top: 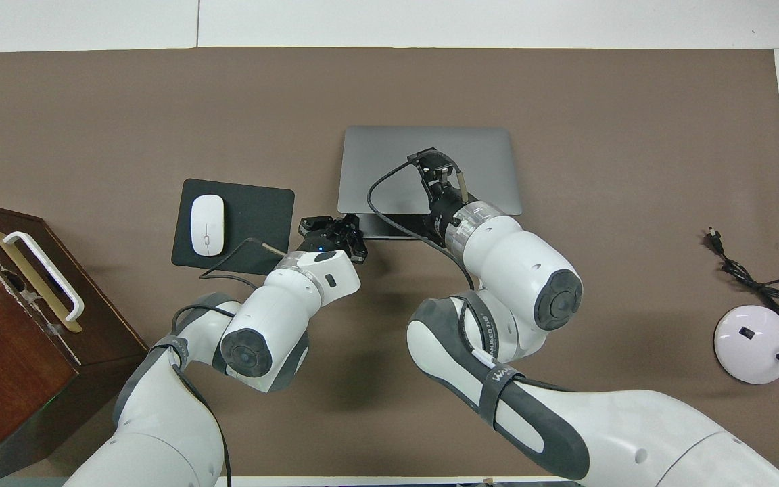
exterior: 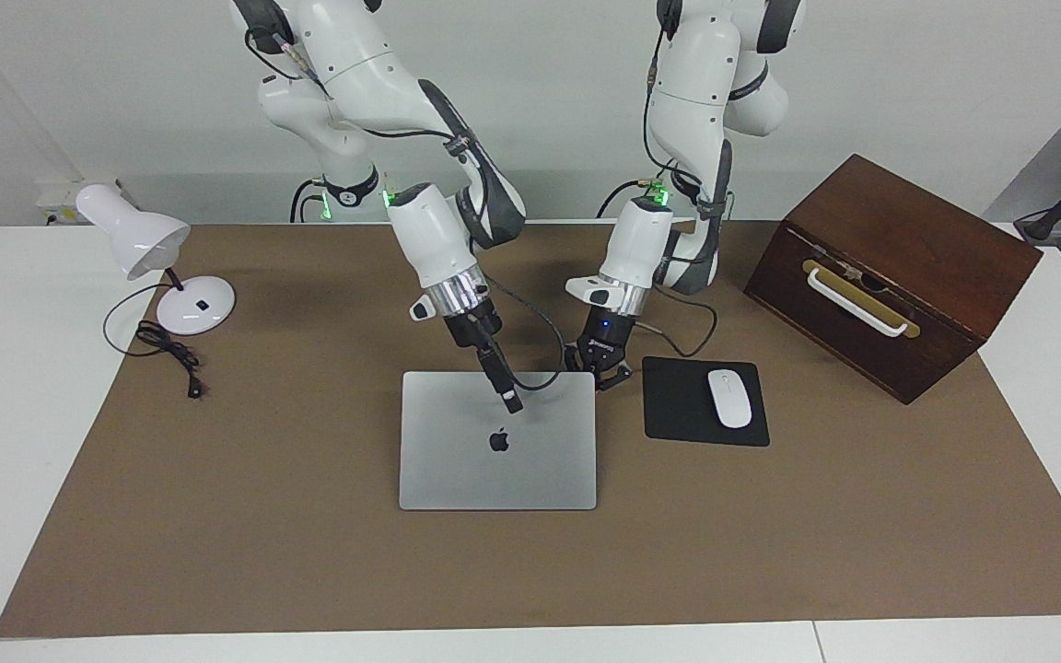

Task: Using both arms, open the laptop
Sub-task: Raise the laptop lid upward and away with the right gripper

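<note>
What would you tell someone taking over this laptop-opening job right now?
Left end effector: shut, down at the laptop corner nearer the robots, beside the mouse pad; it seems to be steadying the base.
Right end effector: over the lid, close to the logo; its grip cannot be judged.
Laptop: mid-table, logo side up.
Done: the lid's edge nearer the robots is lifted a little; the overhead view shows a dark gap under it.
Left: raise the lid until it is fully open, probably while holding the base down.
</note>
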`<state>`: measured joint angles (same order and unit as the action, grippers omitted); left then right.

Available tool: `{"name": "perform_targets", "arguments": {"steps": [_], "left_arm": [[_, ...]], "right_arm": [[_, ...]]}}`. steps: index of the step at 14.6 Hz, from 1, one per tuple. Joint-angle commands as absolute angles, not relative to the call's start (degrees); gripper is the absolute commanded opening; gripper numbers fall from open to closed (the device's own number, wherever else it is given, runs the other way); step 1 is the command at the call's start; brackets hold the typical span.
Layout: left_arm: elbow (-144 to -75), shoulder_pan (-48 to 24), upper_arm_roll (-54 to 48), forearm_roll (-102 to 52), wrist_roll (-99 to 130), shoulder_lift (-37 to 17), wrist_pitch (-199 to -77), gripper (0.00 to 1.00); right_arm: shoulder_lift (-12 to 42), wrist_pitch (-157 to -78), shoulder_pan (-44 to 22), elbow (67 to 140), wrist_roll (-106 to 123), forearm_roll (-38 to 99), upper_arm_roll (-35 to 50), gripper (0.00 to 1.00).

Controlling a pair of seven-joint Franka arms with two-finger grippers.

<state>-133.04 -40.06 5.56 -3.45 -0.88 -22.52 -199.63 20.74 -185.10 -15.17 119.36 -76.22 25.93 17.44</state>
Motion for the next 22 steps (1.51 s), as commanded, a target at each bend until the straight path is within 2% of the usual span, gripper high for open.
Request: {"name": "perform_targets", "arguments": {"steps": [1, 6, 13, 22], "left_arm": [[-132.19, -39.37, 5.45, -2.37, -1.32, -24.26, -200.57, 0.0], [-132.28, -39.37, 5.45, -2.37, -1.32, -24.26, -200.57, 0.0], [-132.36, -39.46, 5.45, -2.37, -1.32, -24.26, -200.65, 0.0], [-132.45, -39.46, 5.45, -2.29, -1.41, -24.26, -200.65, 0.0]], "right_arm": [[22.41, -181.25, -14.41, 114.09, -74.0, 26.55, 17.14, 1.0], [22.41, -172.89, -14.41, 108.47, -73.13, 26.1, 14.5, 1.0], [24.69, -168.14, -13.89, 101.08, -72.33, 26.02, 13.18, 1.0], [29.0, -157.78, -13.54, 88.61, -72.42, 25.67, 11.25, 1.0]]}}
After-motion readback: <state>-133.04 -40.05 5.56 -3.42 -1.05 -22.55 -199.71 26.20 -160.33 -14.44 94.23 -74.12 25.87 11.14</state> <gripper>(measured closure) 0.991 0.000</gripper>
